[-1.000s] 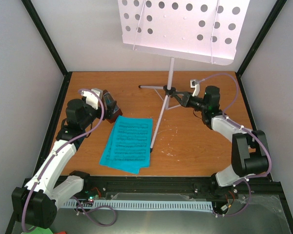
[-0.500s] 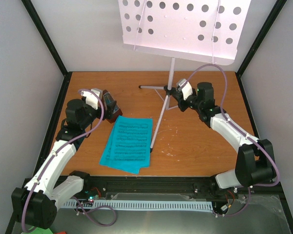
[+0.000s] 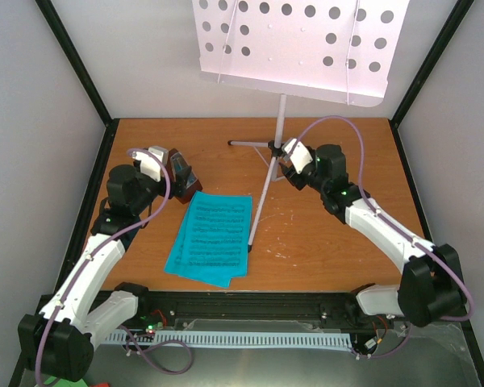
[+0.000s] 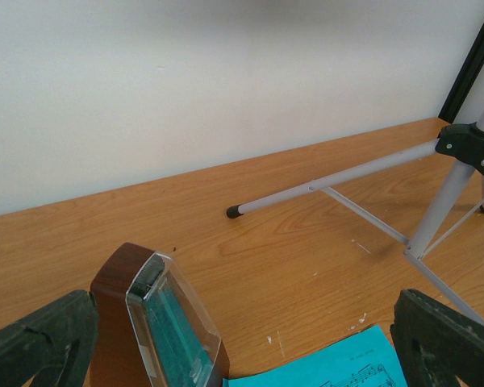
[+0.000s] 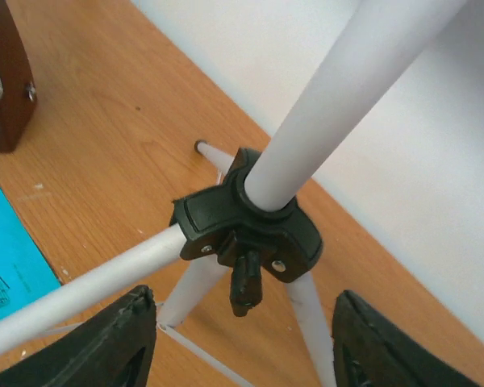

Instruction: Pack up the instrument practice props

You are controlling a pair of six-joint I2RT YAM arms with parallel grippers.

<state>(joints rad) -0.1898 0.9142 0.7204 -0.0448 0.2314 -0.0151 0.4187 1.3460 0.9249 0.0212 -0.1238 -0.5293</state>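
Both jaws open: right gripper (image 5: pixel 246 343) at black plastic hub (image 5: pixel 250 230) of tubular silver music stand (image 5: pixel 339 97), left gripper (image 4: pixel 242 347) by glossy pyramid metronome (image 4: pixel 157 330)

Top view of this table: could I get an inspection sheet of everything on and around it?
Surface: wooden table, a few pale scuffs.
Job's things: metronome upright at left; cyan pages flat in the middle; stand upright on its tripod at the back.
Clutter: nothing seen.
Grippers: left gripper open, metronome beyond its fingers; right gripper open, either side of the stand's hub.
Cables: purple cables, one loop per side.
Surroundings: grey walls, black frame.
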